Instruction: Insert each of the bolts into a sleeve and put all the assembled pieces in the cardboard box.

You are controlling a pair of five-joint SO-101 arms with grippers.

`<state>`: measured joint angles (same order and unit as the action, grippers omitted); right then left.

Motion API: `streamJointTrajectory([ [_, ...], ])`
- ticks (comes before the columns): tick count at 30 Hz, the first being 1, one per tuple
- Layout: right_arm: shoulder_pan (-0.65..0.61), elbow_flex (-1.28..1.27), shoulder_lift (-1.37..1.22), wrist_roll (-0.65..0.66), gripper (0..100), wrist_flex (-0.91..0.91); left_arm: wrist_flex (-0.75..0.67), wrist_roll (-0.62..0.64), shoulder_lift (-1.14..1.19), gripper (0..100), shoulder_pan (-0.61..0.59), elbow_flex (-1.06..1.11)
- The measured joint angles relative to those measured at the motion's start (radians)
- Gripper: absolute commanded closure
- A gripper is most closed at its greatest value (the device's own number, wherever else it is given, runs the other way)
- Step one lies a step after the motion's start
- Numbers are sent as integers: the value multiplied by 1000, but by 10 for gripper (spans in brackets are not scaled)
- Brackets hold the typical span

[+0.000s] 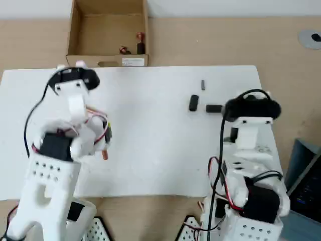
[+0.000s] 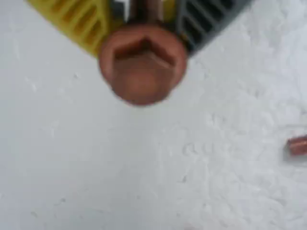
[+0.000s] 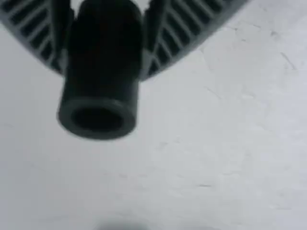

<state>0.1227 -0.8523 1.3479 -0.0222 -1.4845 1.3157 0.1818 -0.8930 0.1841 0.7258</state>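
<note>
Nearest, the left tool [image 2: 144, 21] is clamped on a copper bolt [image 2: 142, 67] over the white mat [image 1: 150, 165] toward 9 o'clock. The right tool [image 3: 103, 24] grips a black sleeve [image 3: 100, 96], bore open, toward 3 o'clock. To mate them well, I'd bring shank and bore onto one line above the mat's middle, then push slowly without loosening either grip. Farther off, a spare sleeve [image 1: 193, 103] and a second sleeve [image 1: 214, 108] lie toward 2 o'clock, and the cardboard box [image 1: 74, 30] at 11 o'clock holds what look like finished pieces [image 1: 140, 42].
</note>
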Motion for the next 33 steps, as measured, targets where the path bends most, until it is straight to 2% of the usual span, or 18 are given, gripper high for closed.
streamJointTrajectory([
  [7, -121, -98, 0, 0, 989, 144, -149, 0, -236, 998, 0, 238],
  [11, -173, -124, 14, 0, 989, 163, -212, 2, -370, 998, 0, 353],
  [24, -331, -353, 456, 2, 989, 163, -245, 2, -898, 998, 2, 669],
  [29, -390, -414, 460, 21, 989, 166, -299, 2, -916, 998, 2, 684],
  [33, -400, -471, 460, 25, 989, 206, -433, 2, -919, 998, 6, 684],
])
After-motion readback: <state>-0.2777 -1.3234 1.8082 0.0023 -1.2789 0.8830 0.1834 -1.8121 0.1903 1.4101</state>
